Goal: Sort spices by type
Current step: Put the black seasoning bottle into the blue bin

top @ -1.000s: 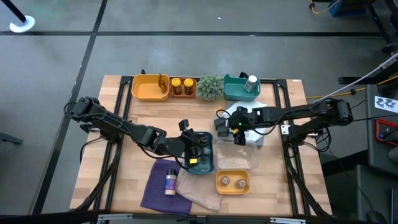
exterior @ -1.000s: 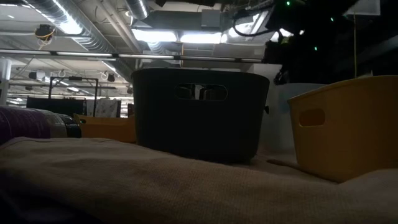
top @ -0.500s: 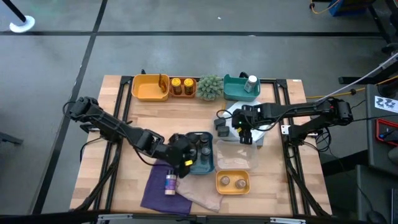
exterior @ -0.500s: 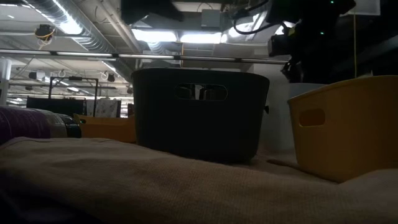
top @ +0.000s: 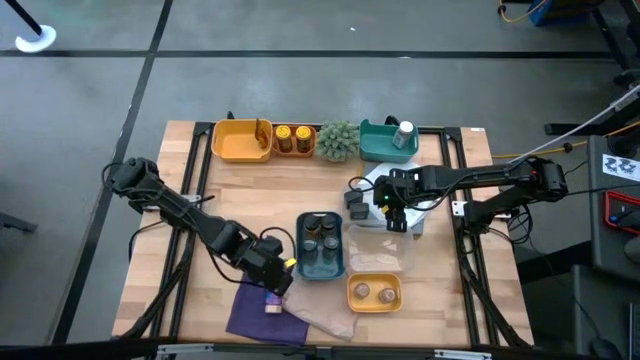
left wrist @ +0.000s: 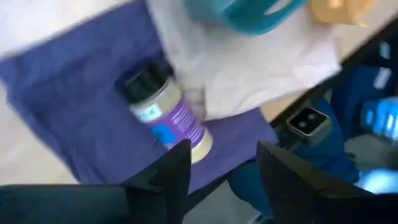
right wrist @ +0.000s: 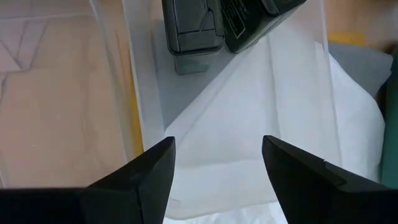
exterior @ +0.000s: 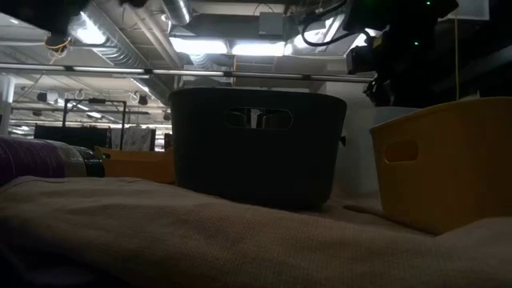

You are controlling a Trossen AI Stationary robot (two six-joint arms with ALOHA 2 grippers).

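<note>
— Nearest edge of the table [top: 205, 225] first?
— Purple cloth [top: 243, 305] there, with a beige cloth [top: 322, 316] overlapping one side. On the purple cloth, lying flat, a jar with a purple label [left wrist: 166, 112] and a black lid.
— Left pincer [left wrist: 221, 168]?
— Hanging just over that jar, fingers parted, gripping nothing.
— Beside the cloths?
— Small yellow tray [top: 352, 292] holding two round-topped jars [top: 364, 291]. Just behind, a blue tray [top: 320, 272] with dark-lidded jars [top: 313, 244] standing upright inside, and next to it a clear box [top: 378, 258].
— Right pincer [right wrist: 217, 168]?
— Over the clear box and a sheet of white paper [top: 412, 222], fingers apart, empty too.
— Far edge?
— Row of four, left to right: big yellow tray [top: 240, 152], orange tray [top: 293, 152] with two yellow jars [top: 293, 136], spiky green plant [top: 338, 140], teal tray [top: 375, 150] with a white bottle [top: 404, 132].
— Table surface itself?
— Pale wooden planks on a black frame.
— Beyond that?
— Grey floor [top: 300, 60] crossed by dark lines. From table height, silver ducts [exterior: 120, 40] and bright strip lights [exterior: 232, 46] overhead, shelving dim in the distance.
</note>
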